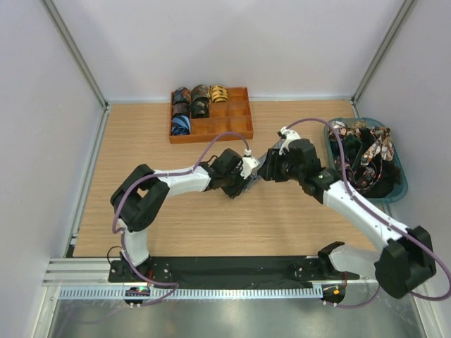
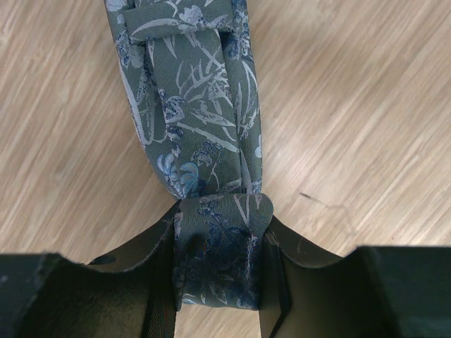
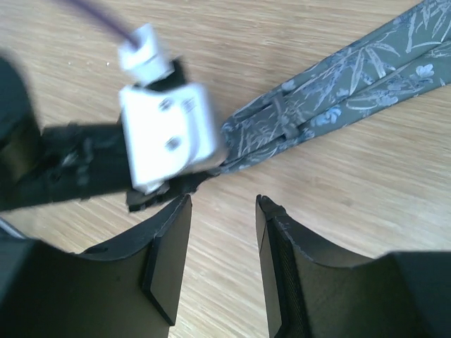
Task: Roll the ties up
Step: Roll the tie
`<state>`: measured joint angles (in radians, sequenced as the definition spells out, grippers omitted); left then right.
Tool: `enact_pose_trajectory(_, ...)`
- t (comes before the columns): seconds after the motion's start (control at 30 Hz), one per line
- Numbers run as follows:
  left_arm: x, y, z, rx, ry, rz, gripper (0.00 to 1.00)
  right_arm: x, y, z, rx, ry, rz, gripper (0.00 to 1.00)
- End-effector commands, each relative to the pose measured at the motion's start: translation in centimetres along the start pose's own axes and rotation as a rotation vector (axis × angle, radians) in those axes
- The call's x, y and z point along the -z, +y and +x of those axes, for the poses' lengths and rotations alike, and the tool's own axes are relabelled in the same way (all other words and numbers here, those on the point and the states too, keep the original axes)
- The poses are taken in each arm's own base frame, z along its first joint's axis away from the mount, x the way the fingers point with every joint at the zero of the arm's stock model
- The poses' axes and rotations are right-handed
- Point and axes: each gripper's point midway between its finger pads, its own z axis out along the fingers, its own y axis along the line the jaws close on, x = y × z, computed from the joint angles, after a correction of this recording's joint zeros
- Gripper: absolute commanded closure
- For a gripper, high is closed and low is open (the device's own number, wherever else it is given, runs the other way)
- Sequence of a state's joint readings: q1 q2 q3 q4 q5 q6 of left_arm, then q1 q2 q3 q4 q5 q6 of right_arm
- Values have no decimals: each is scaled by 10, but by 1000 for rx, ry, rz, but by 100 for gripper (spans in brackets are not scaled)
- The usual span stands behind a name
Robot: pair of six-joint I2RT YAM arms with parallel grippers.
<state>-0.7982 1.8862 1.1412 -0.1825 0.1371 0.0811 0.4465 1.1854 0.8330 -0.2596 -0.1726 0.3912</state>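
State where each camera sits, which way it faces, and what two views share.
Top external: above and behind, looking down on the table; both arms show.
Left wrist: on its arm, looking down at the grey-blue tie clamped in the left tool.
Right wrist: on its arm, looking down past the open right tool.
Shared: both wrist views show that tie.

light: bright, even | shadows: faint | blur: motion smear, right wrist view

Wooden table (image 1: 161,236) — grey-blue tie (image 2: 197,105) lying at centre, brown tray (image 1: 234,124) at back, teal bin (image 1: 403,182) right.
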Motion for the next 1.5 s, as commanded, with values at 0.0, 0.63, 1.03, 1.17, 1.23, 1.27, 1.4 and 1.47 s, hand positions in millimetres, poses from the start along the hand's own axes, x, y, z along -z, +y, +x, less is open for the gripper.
enact_pose_trajectory(0.0,-7,-9,75,75,279,18,85,14,-10,16,137,-31,172,52)
enact_pose_trajectory(0.63,1,-20,79,183,417,60,86,0,151,123,1014,-46,140,49)
enact_pose_trajectory(1.03,9,-28,78,198,439,105,89,-67,139,125,1326,108,605,41)
enact_pose_trajectory(1.17,8,-28,79,199,456,111,90,-80,135,118,1368,120,659,40)
enact_pose_trajectory(1.23,10,-29,82,198,478,112,90,-85,132,116,1362,127,670,40)
enact_pose_trajectory(1.27,10,-28,80,199,483,112,90,-88,129,115,1389,139,684,40)
enact_pose_trajectory(1.4,12,-28,82,204,510,105,91,-98,118,113,1384,166,701,40)
enact_pose_trajectory(1.47,13,-28,80,207,510,105,92,-103,110,114,1380,182,711,39)
